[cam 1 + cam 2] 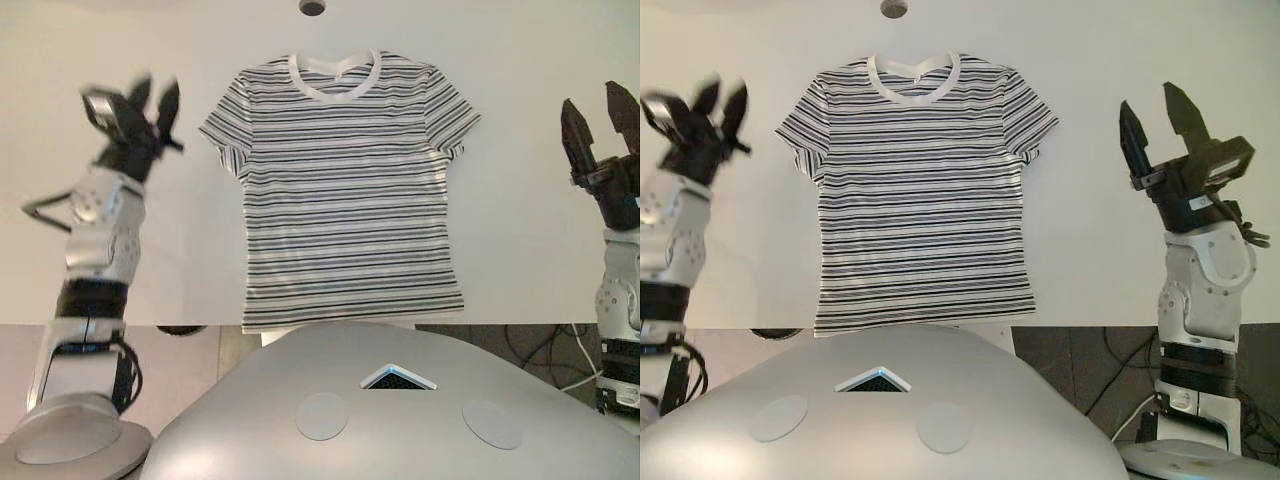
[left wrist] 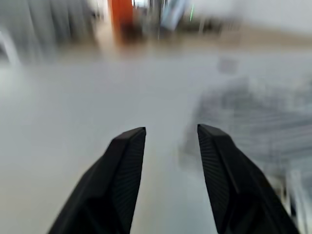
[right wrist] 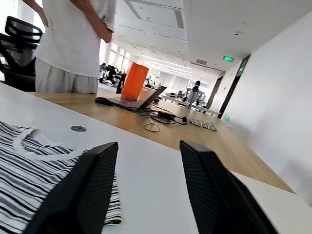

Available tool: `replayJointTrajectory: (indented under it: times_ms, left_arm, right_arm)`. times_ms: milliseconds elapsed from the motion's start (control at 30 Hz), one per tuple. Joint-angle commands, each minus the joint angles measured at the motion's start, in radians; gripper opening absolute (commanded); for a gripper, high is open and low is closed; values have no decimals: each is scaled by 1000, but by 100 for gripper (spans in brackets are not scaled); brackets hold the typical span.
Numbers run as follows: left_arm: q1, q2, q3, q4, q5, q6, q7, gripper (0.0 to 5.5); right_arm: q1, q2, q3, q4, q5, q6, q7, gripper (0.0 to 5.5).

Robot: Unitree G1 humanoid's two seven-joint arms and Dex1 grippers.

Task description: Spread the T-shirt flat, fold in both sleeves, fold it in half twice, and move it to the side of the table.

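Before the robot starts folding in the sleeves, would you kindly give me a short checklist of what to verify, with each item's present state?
1. T-shirt spread flat on the table, front up: ok.
2. Left sleeve and right sleeve both lie out to the sides, not folded in: ok.
3. Left gripper open and empty: ok.
4. Right gripper open and empty: ok.
5. Both grippers stand apart from the cloth, one on each side: ok.
6. Hem fully on the table at its near edge: cannot tell.
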Motion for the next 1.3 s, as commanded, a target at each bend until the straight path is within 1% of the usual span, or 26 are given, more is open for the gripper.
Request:
replayJointTrajectory:
  times_ms: [33,67,167,300,400,600,767,967,1133,1300]
  left_arm:
    - [-8,5,123,-45,-141,254,-19,197]
    - [-19,-2,139,-43,-146,293,-21,197]
    - [-47,-22,166,-47,-79,313,-23,197]
    - [-105,-96,191,-41,-79,367,-23,197]
    - [-146,-147,172,-24,-36,388,-29,197]
    - [-173,-208,124,14,77,412,-57,197]
    - [-201,-236,146,79,154,425,-37,197]
    - [-241,-270,217,149,174,456,9,197]
    - [-252,-289,219,136,172,474,-25,197]
    - [-230,-295,213,72,156,496,-84,108]
  right_arm:
    - [9,34,1,-18,-57,10,7,238]
    - [7,44,4,-18,-75,4,8,238]
    - [15,65,3,-36,-116,-9,15,238]
    - [28,83,-6,-38,-156,-25,27,238]
    - [38,93,-8,-54,-172,-34,29,238]
    - [39,99,-1,-80,-206,-29,33,238]
    - [59,115,12,-123,-234,-29,32,238]
    - [59,124,18,-129,-248,-24,28,238]
    - [58,129,28,-133,-260,-25,26,238]
    - [63,130,24,-142,-260,-24,23,241]
